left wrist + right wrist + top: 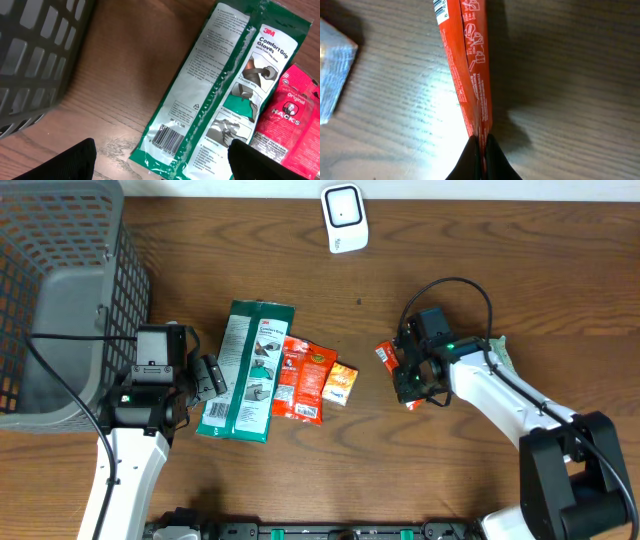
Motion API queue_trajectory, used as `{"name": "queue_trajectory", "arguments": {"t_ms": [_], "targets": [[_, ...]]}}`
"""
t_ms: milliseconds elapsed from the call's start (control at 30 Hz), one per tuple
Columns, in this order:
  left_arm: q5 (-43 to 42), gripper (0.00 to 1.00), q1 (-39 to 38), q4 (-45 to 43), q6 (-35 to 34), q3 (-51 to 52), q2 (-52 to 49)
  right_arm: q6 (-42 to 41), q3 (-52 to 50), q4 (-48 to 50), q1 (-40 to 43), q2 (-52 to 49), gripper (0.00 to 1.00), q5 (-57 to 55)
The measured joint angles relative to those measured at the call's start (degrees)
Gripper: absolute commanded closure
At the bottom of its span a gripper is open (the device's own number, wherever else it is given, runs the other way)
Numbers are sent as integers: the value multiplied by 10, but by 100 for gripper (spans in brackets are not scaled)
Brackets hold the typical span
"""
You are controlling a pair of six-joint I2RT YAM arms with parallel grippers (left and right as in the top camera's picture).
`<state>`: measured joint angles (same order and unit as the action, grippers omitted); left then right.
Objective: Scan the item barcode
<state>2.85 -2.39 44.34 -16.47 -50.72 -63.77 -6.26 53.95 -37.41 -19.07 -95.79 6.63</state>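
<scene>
I'm looking down on a brown wood-grain tabletop point(480, 260) carrying a grey mesh basket point(60, 280) at its left and a white scanner point(344, 218) at the far edge. My right hand point(480, 145) is clamping the red packet point(470, 65) edge-on, well apart from the scanner. My left hand point(208, 376) is hovering spread wide beside the green glove pack point(245, 370).

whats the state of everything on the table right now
left gripper: open, holding nothing
right gripper: shut on red packet
red packet: pinched, turned on edge
glove pack: lying flat, barcode facing up
Hacks packet: lying flat
scanner: untouched, away from both grippers
</scene>
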Motion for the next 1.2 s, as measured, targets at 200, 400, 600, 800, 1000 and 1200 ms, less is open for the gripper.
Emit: {"name": "queue_trajectory", "arguments": {"t_ms": [200, 400, 600, 800, 1000, 1200], "targets": [[0, 15, 0, 0, 0, 0, 0, 12, 0, -4, 0, 9, 99, 0], [0, 15, 0, 0, 0, 0, 0, 26, 38, -43, 0, 10, 99, -7], [0, 15, 0, 0, 0, 0, 0, 30, 145, -159, 0, 10, 99, -51], [0, 15, 0, -1, 0, 0, 0, 31, 278, -257, 0, 10, 99, -79], [0, 15, 0, -1, 0, 0, 0, 22, 457, -384, 3, 6, 99, -97], [0, 15, 0, 0, 0, 0, 0, 19, 721, -533, 12, -87, 99, -108]]}}
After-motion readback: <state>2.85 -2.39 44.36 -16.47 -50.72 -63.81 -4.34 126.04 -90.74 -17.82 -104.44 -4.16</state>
